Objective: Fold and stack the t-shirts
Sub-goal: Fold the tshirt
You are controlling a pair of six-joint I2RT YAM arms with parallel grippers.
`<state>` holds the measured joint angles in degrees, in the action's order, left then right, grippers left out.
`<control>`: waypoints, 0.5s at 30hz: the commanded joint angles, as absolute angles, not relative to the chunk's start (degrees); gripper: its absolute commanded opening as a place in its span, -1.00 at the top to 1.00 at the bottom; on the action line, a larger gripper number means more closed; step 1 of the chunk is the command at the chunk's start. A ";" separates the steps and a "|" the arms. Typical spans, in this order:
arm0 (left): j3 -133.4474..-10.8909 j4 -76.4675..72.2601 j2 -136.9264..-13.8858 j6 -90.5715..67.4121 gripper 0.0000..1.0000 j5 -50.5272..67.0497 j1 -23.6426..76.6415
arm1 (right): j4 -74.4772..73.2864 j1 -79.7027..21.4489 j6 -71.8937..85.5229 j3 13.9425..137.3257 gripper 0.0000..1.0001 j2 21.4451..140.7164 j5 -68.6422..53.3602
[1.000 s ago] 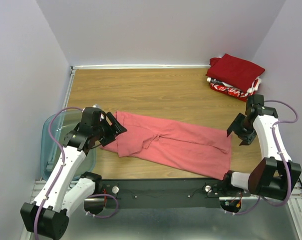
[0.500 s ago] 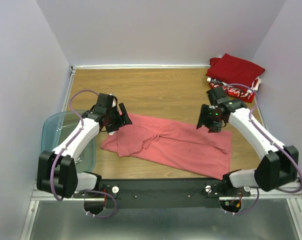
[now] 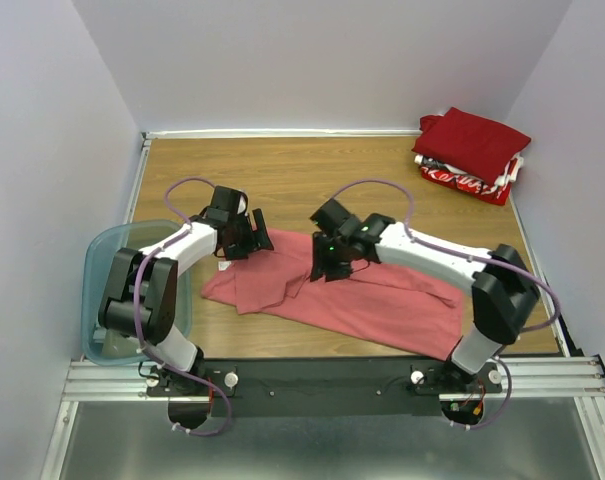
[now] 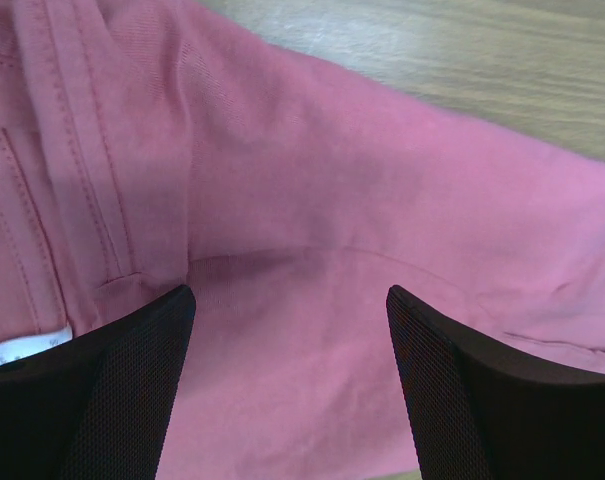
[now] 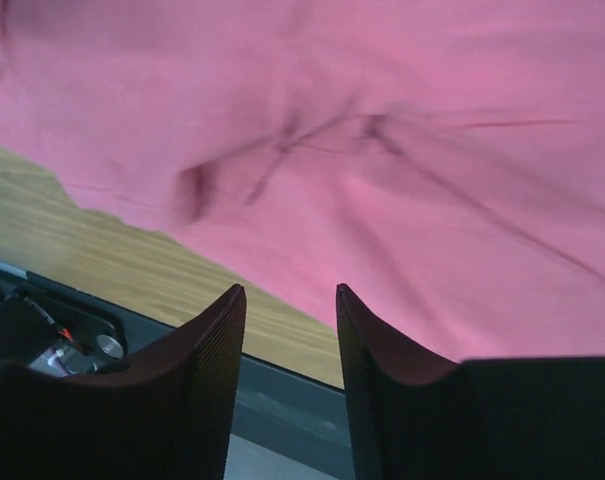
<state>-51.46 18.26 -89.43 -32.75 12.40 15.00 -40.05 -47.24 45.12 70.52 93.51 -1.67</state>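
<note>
The salmon-pink t-shirt (image 3: 372, 295) lies spread and rumpled across the table's near half. My left gripper (image 3: 254, 240) is open just above its far left edge; the left wrist view shows pink cloth (image 4: 312, 200) and a seamed placket between the spread fingers (image 4: 132, 380). My right gripper (image 3: 327, 268) is closing and hovers over the shirt's middle; its wrist view shows wrinkled pink cloth (image 5: 382, 130) beyond the fingers (image 5: 207, 360). A dark red shirt (image 3: 474, 140) lies folded on a red shirt with white print (image 3: 462, 180) at the far right corner.
A translucent blue-grey plastic bin (image 3: 107, 275) stands off the table's left edge beside the left arm. Lavender walls close in the wooden table (image 3: 322, 180) at the back and on both sides. A metal rail (image 3: 322, 375) runs along the near edge.
My right arm has swung far left from the shirt's right end to over its middle. My left gripper has moved right and forward onto the shirt's far left edge.
</note>
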 commanded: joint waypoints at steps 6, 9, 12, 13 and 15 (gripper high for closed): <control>-51.33 13.71 -92.64 -29.36 -0.71 14.94 14.94 | -32.18 -56.86 53.78 75.76 0.16 104.32 1.93; -50.63 13.27 -92.37 -29.09 -0.72 15.55 14.94 | -31.64 -57.74 55.37 76.20 0.21 106.26 3.06; -49.92 13.27 -92.02 -28.65 -0.72 16.00 14.94 | -31.55 -58.27 56.51 76.29 0.26 107.75 4.83; -49.83 13.10 -91.85 -28.48 -0.72 16.08 14.94 | -31.55 -58.36 56.77 76.46 0.27 108.10 5.18; -49.40 13.01 -91.85 -27.87 -0.72 16.00 14.94 | -31.38 -58.62 57.22 76.99 0.28 109.42 5.97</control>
<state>-50.68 14.28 -91.96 -29.80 14.39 15.00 -32.58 -57.74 54.52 74.91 106.98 1.56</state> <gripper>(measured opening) 0.858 0.366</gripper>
